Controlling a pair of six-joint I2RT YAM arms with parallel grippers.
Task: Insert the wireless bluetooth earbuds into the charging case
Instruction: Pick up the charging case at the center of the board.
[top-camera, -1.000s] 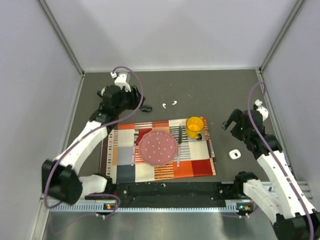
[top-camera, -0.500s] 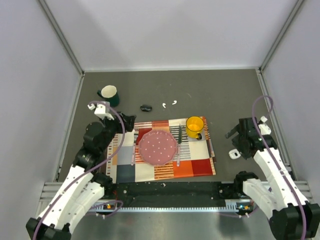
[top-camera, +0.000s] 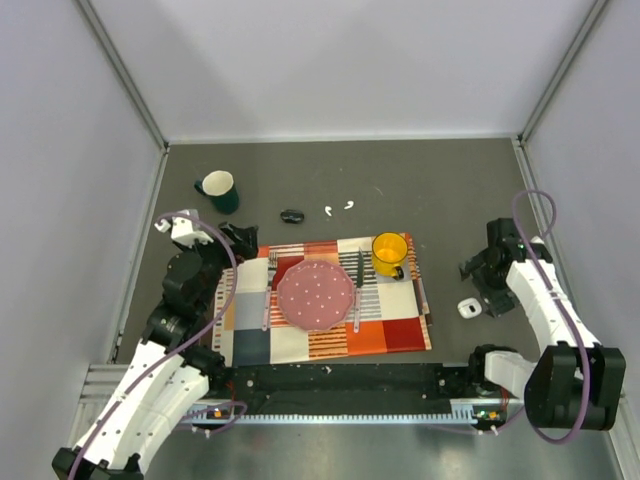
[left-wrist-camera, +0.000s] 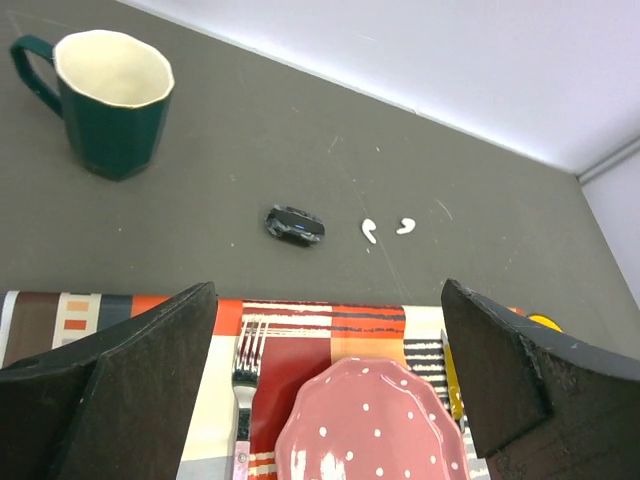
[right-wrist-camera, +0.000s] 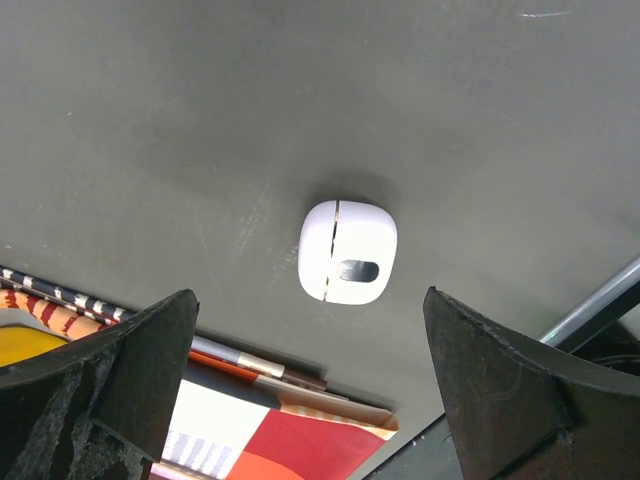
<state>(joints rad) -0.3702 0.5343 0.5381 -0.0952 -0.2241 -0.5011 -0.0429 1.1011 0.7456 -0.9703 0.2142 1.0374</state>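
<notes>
Two white earbuds lie side by side on the dark table behind the placemat; the left wrist view shows them well ahead of my fingers. The white charging case lies closed on the table right of the placemat, with its dark mark up. My right gripper hovers open just over it, the case slightly ahead of the fingertips. My left gripper is open and empty over the placemat's far left corner.
A green mug stands at the back left. A black oval object lies left of the earbuds. The checked placemat carries a pink dotted plate, a fork, a knife and a yellow mug. Walls enclose the table.
My left arm has drawn back from the far left, its gripper has opened, and the green mug now stands free there. My right gripper has shifted nearer, closer to the case.
</notes>
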